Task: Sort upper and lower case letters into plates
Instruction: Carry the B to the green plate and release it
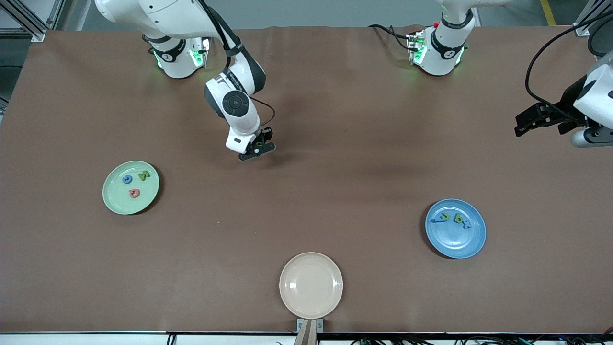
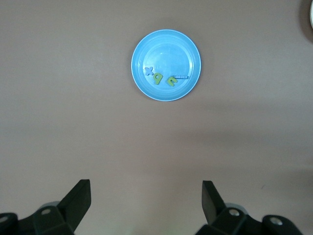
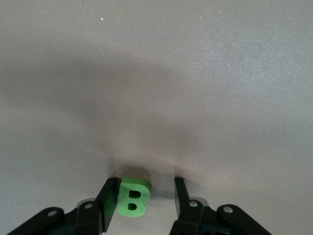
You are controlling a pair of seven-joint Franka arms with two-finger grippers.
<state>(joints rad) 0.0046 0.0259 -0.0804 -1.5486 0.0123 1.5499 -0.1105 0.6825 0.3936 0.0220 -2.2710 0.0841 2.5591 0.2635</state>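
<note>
Across the frame a brown desk is spread; the right claw brackets a green B, one finger touching; the left claw is held wide open, empty.

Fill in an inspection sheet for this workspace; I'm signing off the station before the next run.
Surface: brown table cover, a few creases, no spills seen.
Job's things: mint green plate toward the right arm's end, three small letters in it; blue plate toward the left arm's end, about four letters in it; green letter B on the cover between the right gripper's fingers.
Clutter: beige plate nearest the front camera, nothing in it.
Grippers: right gripper low around the B, one finger against it, the other with a gap; left gripper open, waiting in the air.
Cables: black cables by the left arm's base.
Surroundings: metal framing at the corners.
</note>
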